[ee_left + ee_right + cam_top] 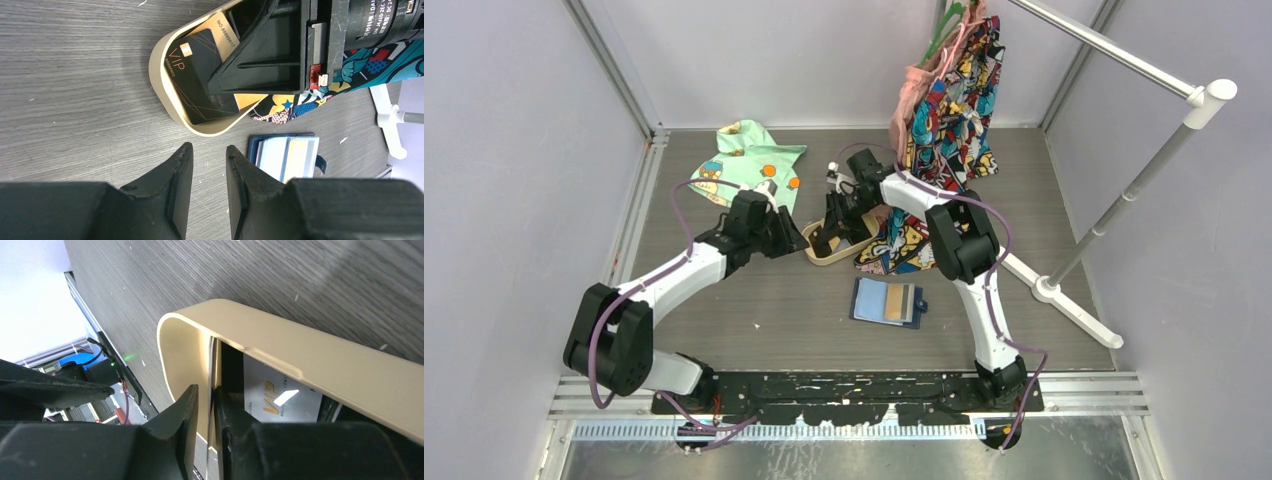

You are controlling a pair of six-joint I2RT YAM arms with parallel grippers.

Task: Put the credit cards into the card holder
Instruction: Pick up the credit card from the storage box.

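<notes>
Task part done. Card holder [886, 302] lies open on the bench [744, 320], well clear of the tan tray [161, 75]. One orange-yellow card [297, 159] shows in its pale pockets, and the dark stripes beside it in the top view are probably further cards, though too small to confirm. Remaining in the tray: a black VIP card [197, 85] lying over an orange card [217, 27], plus a silver-white VIP card. Right pincer [205, 390] is down inside the tray, fingers drawn almost together with a card's edge between them; not gripping it, extraction not yet done. Left pincer [208, 147] hovers over bare bench just beside the tray's rim, fingers narrowly parted, holding and touching nothing.
</notes>
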